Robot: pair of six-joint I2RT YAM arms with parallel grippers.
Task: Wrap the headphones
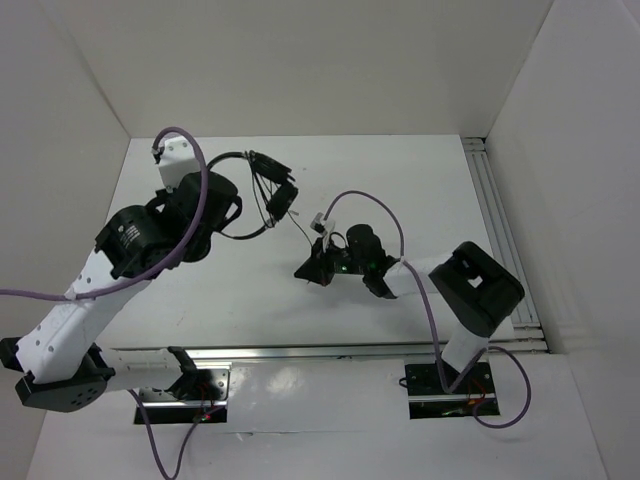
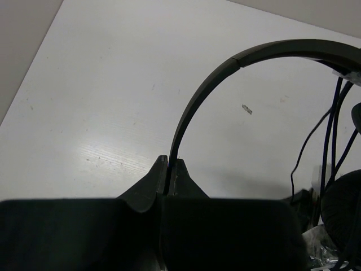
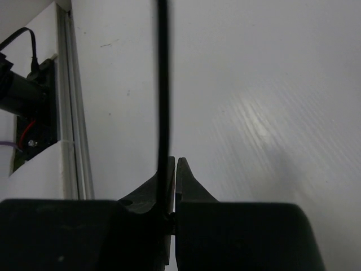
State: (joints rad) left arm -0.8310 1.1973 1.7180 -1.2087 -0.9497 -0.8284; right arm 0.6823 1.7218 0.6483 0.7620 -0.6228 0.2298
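The headphones [image 1: 272, 195] are sitting over the far left part of the table [image 1: 410, 180]. The left gripper [image 2: 169, 166] is pinching them there, its jaws closed tight on the thin headband [image 2: 194, 110], which is arching up and away over the table's white top. One round ear cup [image 2: 345, 212] is hanging well above the table surface, with loops of the thin cord [image 3: 163, 84] running beside it. Nearer the table's middle, the right gripper [image 3: 173, 166] is clamping the cord. Its jaws are pressed almost together with only the cord between them, and the cord is stretching straight away above the table.
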